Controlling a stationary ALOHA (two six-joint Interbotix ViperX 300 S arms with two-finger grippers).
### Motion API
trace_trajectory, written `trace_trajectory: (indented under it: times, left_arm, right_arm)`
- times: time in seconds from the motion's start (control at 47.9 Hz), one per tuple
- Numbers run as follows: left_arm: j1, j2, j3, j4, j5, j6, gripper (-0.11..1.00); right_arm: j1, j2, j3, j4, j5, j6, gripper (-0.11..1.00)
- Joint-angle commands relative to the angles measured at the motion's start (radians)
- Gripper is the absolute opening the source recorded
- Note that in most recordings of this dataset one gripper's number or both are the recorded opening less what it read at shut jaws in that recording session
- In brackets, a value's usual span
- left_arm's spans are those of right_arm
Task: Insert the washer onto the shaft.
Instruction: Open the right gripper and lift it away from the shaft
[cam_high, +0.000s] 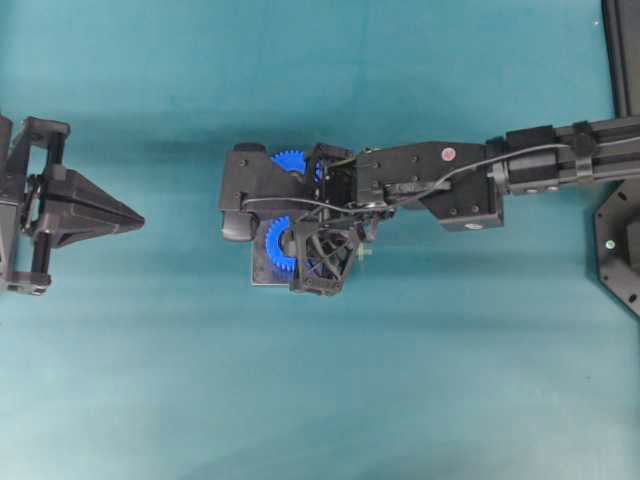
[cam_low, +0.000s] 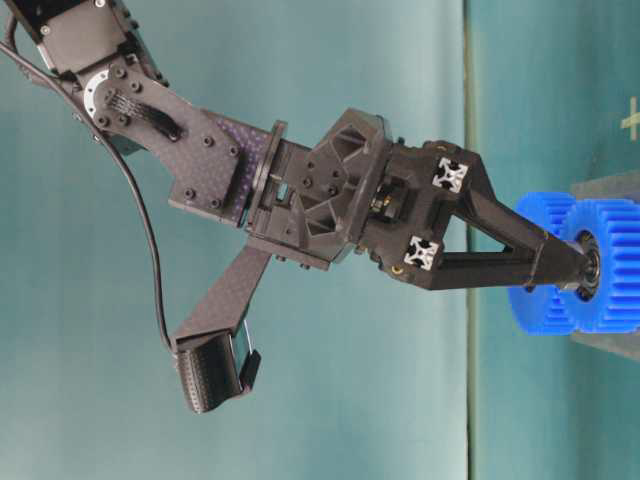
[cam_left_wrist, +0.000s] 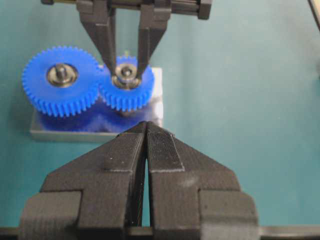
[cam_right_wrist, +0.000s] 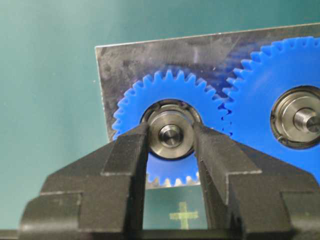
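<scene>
Right hand grips washer at small gear's shaft; left hand closed, empty.

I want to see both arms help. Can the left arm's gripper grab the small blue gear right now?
Probably not: the right gripper already straddles the small blue gear's hub, and the left gripper sits shut, well away. The big gear looks freer.

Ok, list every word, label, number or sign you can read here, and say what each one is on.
No readable words or numbers anywhere.
Pale plus-shaped cross, no lettering: on the green table, seen below the right pincer in its wrist view.
Small red round sticker: on the right arm, too small to read.
Gears and plate: no markings visible.
</scene>
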Motion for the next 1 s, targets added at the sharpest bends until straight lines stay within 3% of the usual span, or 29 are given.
trace_trajectory:
  times: [0.0, 0.146, 0.292, 0.355, 0.543, 0.773, 0.856, 0.982]
  left_arm:
    - [0.0, -0.006, -0.011, 0.003, -0.008, -0.002, 0.01]
    - [0.0, -0.017, -0.005, 0.002, -0.008, -0.002, 0.01]
    - [0.0, -0.026, 0.0, 0.003, -0.008, -0.002, 0.01]
    - [0.0, -0.026, 0.002, 0.003, -0.008, -0.003, 0.01]
    - [0.0, -0.029, 0.028, 0.002, -0.008, -0.002, 0.01]
    - [0.0, -0.104, 0.074, 0.002, -0.018, 0.003, 0.01]
    - [0.0, -0.173, 0.097, 0.002, -0.035, 0.0, 0.01]
    - [-0.002, -0.272, 0.127, 0.003, -0.041, 0.0, 0.01]
  right_arm:
    - [0.017, -0.018, -0.017, 0.008, 0.005, 0.011, 0.31]
    - [0.017, -0.017, -0.018, 0.008, 0.002, 0.012, 0.35]
    - [0.015, -0.018, -0.023, 0.008, 0.006, 0.011, 0.76]
    - [0.014, -0.026, -0.023, 0.005, 0.008, 0.011, 0.83]
    - [-0.005, -0.11, 0.023, 0.003, 0.009, 0.009, 0.79]
    - [-0.009, -0.301, 0.195, 0.003, -0.034, 0.015, 0.74]
    - [-0.009, -0.365, 0.252, 0.003, -0.081, 0.015, 0.63]
    - [-0.015, -0.434, 0.337, 0.003, -0.178, 0.015, 0.34]
